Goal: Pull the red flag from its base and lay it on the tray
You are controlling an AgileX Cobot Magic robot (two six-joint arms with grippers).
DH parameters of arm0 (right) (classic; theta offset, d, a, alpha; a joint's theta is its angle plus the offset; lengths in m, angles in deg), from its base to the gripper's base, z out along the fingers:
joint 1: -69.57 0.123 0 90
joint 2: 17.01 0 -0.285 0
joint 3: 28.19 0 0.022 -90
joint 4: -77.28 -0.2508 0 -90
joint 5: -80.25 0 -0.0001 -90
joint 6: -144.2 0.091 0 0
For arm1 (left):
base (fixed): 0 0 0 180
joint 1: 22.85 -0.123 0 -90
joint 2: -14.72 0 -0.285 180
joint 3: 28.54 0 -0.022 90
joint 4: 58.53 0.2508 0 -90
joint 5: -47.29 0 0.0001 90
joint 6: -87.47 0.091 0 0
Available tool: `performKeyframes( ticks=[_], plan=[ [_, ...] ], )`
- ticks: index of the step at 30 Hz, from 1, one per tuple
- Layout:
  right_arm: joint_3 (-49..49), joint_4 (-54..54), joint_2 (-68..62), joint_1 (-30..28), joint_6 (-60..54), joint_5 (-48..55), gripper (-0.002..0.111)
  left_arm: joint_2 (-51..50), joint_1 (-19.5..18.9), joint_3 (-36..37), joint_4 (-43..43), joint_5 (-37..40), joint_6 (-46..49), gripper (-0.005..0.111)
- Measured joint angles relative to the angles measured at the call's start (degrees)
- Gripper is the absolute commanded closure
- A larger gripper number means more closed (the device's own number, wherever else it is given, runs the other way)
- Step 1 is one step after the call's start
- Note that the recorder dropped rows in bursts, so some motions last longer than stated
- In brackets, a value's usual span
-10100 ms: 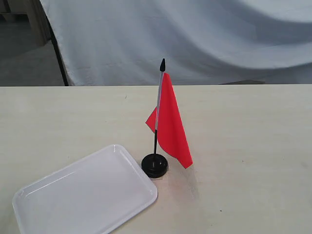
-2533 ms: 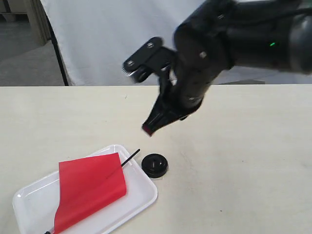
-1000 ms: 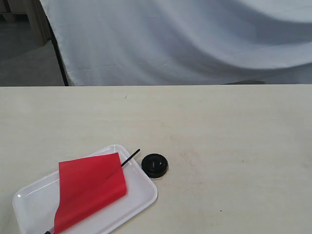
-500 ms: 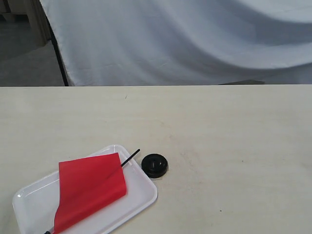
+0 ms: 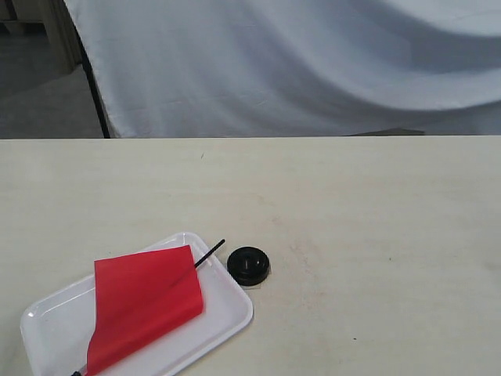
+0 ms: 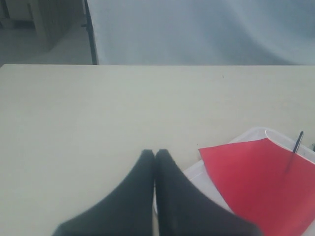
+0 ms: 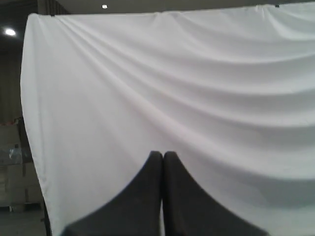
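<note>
The red flag (image 5: 143, 304) lies flat on the white tray (image 5: 227, 308) at the front left of the table, its black pole end sticking out over the rim toward the base (image 5: 249, 265). The round black base stands alone on the table just right of the tray. Neither arm shows in the exterior view. In the left wrist view my left gripper (image 6: 155, 153) is shut with nothing in it, just beside the tray (image 6: 194, 170) and the flag (image 6: 263, 177). My right gripper (image 7: 163, 155) is shut and empty, facing the white curtain.
A white curtain (image 5: 313, 63) hangs behind the table's far edge, with a dark stand (image 5: 94, 86) at its left end. The pale wooden tabletop (image 5: 376, 219) stretches wide to the right and behind the tray.
The right arm, which hung over the base 2.5 s ago, has left the exterior view. The flag, tray and base have stayed put over the last second.
</note>
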Motion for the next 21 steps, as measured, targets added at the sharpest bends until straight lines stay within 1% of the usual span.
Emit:
performKeyframes(
  ticks=[6,8,11,13,16,21],
  plan=[
    [-10.24,0.0,0.0,0.0,0.47,-1.85,0.108,0.0,0.0,0.0,0.0,0.0,0.0,0.107],
    [-12.88,0.0,0.0,0.0,0.47,-0.39,0.108,0.0,0.0,0.0,0.0,0.0,0.0,0.107],
    [-13.59,0.36,0.0,0.0,-0.83,6.87,0.108,0.0,0.0,0.0,0.0,0.0,0.0,0.107],
    [-13.63,-0.56,0.0,0.0,-1.53,9.92,0.108,0.0,0.0,0.0,0.0,0.0,0.0,0.107],
    [-13.63,-2.63,0.0,0.0,-1.91,12.71,0.108,0.0,0.0,0.0,0.0,0.0,0.0,0.107],
    [-13.63,-3.0,0.0,0.0,-1.91,13.41,0.108,0.0,0.0,0.0,0.0,0.0,0.0,0.107]
  ],
)
